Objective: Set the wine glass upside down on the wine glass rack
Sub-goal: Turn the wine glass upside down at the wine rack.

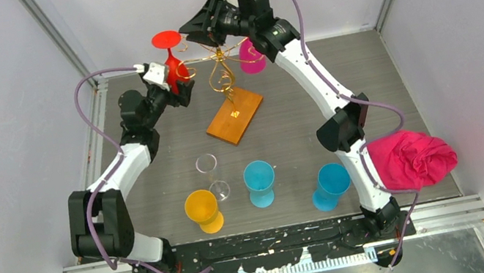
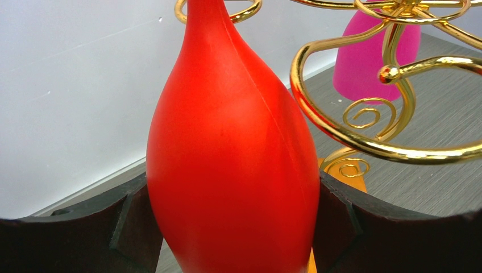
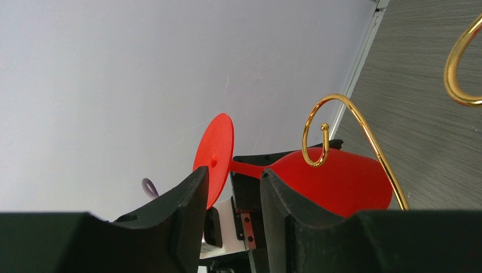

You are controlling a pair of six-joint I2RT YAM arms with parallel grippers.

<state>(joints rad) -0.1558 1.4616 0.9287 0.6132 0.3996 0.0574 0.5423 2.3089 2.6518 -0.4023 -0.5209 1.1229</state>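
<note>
- Squarely at the bottom of the left wrist view: left gripper (image 2: 233,227) clenched on the red wine glass (image 2: 227,142), one dark finger (image 2: 122,227) pressed to each side of the bowl.
- Held upside down, bowl low and round foot up, at the upper centre-left of the top view, just beside the left scroll arms of the wine glass rack (image 1: 221,73).
- Gold loop showing on both sides of the narrowing neck at the top edge of the left wrist view; around it or only behind it, cannot tell.
- Right gripper (image 3: 233,182) with fingers (image 3: 182,216) parted and nothing between them; red foot and stem visible through the gap, a gold curl just right of it.
- Hangs by the rack's top, upper centre of the top view.
- Rack upright on its orange-brown wooden base (image 1: 235,116), mid-table (image 1: 296,120); pink glass (image 1: 251,55) just beyond the stem.
- Lower in the frame, near the arm bases: clear glass (image 1: 209,171), yellow glass (image 1: 202,210), teal glass (image 1: 259,182) and blue glass (image 1: 329,185), all upright.
- Pink cloth (image 1: 412,158) bunched at the right, against the right arm.
</note>
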